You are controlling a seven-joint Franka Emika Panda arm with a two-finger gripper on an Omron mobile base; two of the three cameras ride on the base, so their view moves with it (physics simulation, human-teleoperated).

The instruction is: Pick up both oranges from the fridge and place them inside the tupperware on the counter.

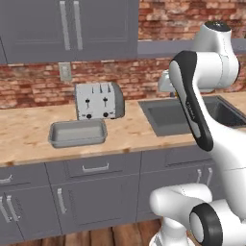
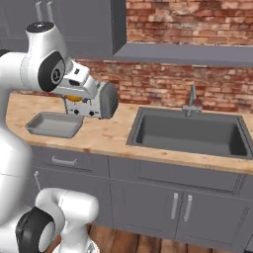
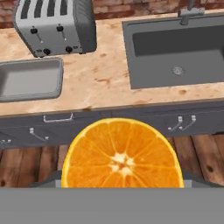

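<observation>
counter (image 1: 29,132): tan worktop carrying the tupperware.
tupperware (image 1: 78,132): sits at toaster's (image 1: 99,100) 6 o'clock, holding no fruit; presumably the drop target.
orange (image 3: 122,155): cut face at hand view's 6 o'clock, apparently pinched by gripper (image 2: 75,98); fingertips hidden.
right base view: orange sliver under the hand.

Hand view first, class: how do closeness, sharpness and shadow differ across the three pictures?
Hand view: the orange sits so near the lens that it looms huge, its cut face sharp. Left base view: flat, even light, the tupperware with only faint shading inside. Right base view: soft and low in detail, the orange a small speck at the hand, the sink basin evenly dark.
</observation>
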